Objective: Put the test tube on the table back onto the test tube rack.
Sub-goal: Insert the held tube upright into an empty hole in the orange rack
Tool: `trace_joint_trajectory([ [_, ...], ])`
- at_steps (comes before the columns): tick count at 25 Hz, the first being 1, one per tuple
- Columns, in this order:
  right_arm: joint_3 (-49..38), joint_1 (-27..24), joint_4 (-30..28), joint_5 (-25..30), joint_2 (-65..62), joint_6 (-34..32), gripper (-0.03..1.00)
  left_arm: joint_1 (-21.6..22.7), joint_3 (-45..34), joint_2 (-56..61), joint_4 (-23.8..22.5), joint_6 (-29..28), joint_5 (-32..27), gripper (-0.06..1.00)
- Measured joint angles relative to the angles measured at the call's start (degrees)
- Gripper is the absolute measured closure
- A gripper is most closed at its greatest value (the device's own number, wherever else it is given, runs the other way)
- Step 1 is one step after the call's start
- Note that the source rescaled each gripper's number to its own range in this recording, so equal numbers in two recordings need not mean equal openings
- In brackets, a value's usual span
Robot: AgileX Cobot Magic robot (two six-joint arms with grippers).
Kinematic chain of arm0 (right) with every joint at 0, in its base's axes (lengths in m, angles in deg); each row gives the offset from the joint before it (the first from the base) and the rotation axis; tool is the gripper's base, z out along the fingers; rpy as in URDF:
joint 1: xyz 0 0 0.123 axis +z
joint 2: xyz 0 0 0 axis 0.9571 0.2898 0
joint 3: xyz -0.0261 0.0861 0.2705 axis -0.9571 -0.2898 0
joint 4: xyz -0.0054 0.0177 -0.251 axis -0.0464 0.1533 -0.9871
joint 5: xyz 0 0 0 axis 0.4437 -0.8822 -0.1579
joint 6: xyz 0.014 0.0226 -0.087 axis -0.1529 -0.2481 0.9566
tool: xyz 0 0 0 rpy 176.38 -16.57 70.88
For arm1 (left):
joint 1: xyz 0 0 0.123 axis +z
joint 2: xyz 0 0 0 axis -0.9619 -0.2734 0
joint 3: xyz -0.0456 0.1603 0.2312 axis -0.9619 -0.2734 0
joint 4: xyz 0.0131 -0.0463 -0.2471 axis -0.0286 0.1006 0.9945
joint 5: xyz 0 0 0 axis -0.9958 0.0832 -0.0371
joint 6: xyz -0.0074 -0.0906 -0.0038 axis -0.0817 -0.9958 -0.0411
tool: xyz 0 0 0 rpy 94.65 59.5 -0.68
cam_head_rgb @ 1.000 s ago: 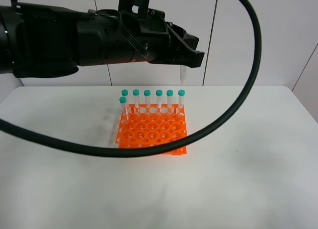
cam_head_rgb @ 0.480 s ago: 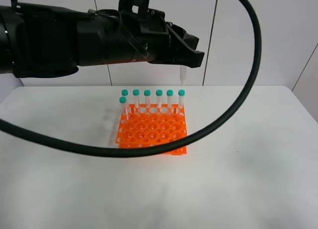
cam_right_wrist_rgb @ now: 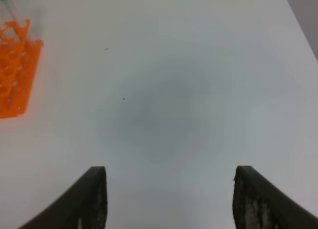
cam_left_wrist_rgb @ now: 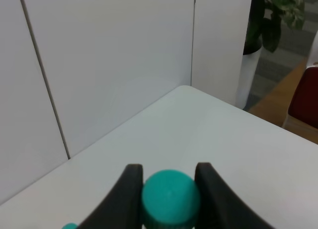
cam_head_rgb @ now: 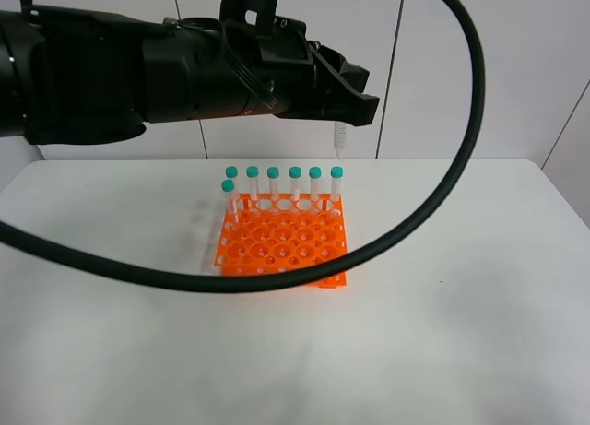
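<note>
My left gripper [cam_head_rgb: 355,100] is shut on the test tube [cam_head_rgb: 338,141]. The tube hangs tip-down, high above the back right corner of the orange rack [cam_head_rgb: 284,242]. In the left wrist view the tube's teal cap [cam_left_wrist_rgb: 170,196] sits between the two black fingers [cam_left_wrist_rgb: 124,199]. Several identical teal-capped tubes [cam_head_rgb: 295,187] stand in the rack's back row, one more at its left side. The rack stands mid-table on the white table [cam_head_rgb: 442,333]. My right gripper [cam_right_wrist_rgb: 169,199] is open and empty above bare tabletop, with the rack's edge [cam_right_wrist_rgb: 15,75] off to one side.
A thick black cable [cam_head_rgb: 433,194] loops across the exterior view in front of the rack. The large black left arm [cam_head_rgb: 111,75] fills the upper left. White wall panels stand behind the table. A potted plant [cam_left_wrist_rgb: 276,15] shows beyond the table corner.
</note>
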Motion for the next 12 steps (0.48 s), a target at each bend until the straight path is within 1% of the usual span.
trace_joint_trajectory([
  [12, -1.6, 0.0, -1.6, -1.9, 0.0, 0.0, 0.09, 0.0, 0.0, 0.0, -0.1, 0.0, 0.0, 0.94],
])
